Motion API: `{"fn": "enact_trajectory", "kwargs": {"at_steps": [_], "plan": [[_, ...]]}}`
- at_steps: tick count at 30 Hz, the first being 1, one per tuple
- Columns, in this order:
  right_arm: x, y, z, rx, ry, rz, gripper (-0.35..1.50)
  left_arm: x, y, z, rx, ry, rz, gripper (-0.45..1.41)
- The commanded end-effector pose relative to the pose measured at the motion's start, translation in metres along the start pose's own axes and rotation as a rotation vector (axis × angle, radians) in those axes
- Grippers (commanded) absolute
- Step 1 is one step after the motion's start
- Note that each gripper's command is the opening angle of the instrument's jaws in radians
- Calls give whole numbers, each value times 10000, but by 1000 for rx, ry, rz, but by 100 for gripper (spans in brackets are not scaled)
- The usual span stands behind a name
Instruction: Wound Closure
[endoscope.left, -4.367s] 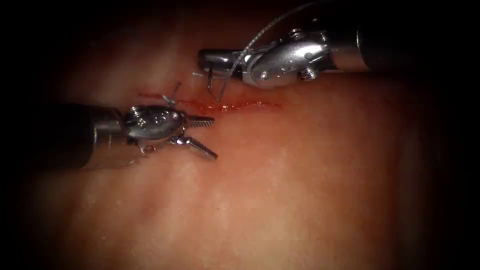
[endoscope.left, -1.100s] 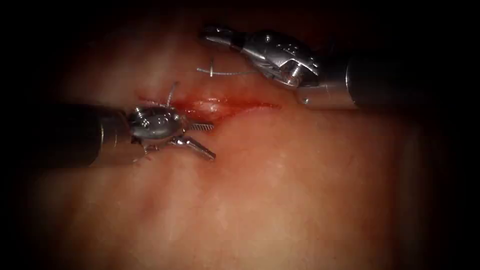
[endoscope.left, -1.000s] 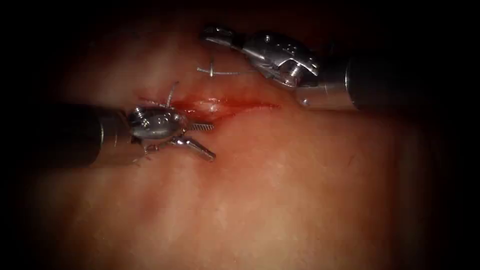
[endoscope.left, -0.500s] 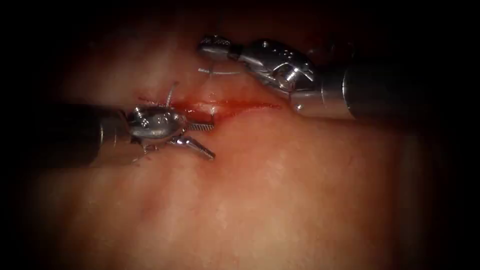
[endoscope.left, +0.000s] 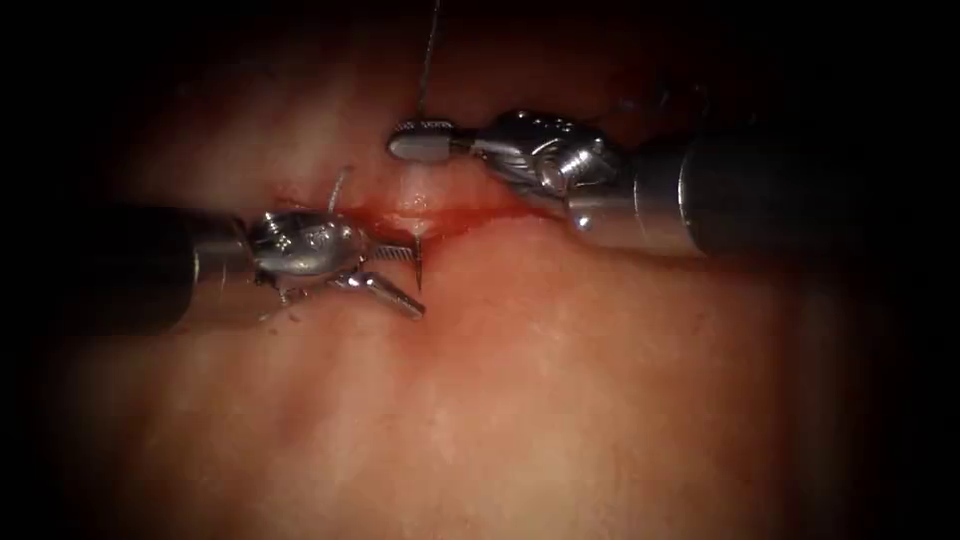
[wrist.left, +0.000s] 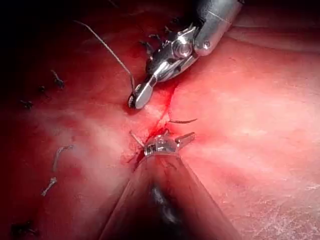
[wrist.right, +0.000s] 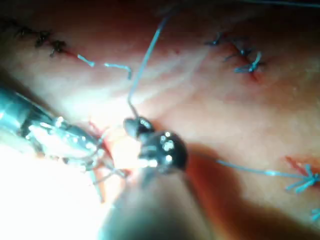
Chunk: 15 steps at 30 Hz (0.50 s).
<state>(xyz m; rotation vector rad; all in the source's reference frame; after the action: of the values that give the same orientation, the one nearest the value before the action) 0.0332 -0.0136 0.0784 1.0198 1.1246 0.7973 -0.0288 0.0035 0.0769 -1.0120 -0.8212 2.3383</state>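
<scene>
Here, two end effectors work on one piece of tissue (endoscope.left: 560, 400), one on each side of the cut (endoscope.left: 490, 211), which runs across between them with red fluid (endoscope.left: 450, 214) along it.

The right end effector (endoscope.left: 420, 145) lies just beyond the cut with its jaws closed flat together. It appears to grip the single needle (endoscope.left: 418, 262) near its thread end. Most of the curve is buried in the tissue under that tip.

One thread (endoscope.left: 428, 60) rises straight from the closed tip toward the top of the endoscope view. In the left wrist view the same strand (wrist.left: 107, 50) sweeps away from the right end effector (wrist.left: 136, 98).

The left end effector (endoscope.left: 420, 278) holds nothing. Its jaws are spread wide, and the needle's point stands up out of the tissue between their tips, on the near side of the cut.

One short cut end of thread (endoscope.left: 338, 187) sticks up just behind the left end effector's wrist. In the right wrist view, several knotted stitches (wrist.right: 245, 55) sit on the tissue, well apart from the right end effector (wrist.right: 134, 126).
</scene>
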Motion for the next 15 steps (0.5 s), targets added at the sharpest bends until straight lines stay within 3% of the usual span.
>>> {"fn": "enact_trajectory", "kwargs": {"at_steps": [1,5,11,12,15], "plan": [[-1,1,11,20,-13,16,-35,2,-6,6,0,1,2,57],[-8,-12,15,62,-48,67,-35,2,-6,5,-1,1,2,57],[5,-6,20,-90,58,-154,93,2,-5,5,-1,1,2,57],[11,1,21,-146,82,-234,128,2,-5,5,-1,1,2,57],[16,6,19,-174,86,-296,132,2,-5,6,-1,1,2,57]]}}
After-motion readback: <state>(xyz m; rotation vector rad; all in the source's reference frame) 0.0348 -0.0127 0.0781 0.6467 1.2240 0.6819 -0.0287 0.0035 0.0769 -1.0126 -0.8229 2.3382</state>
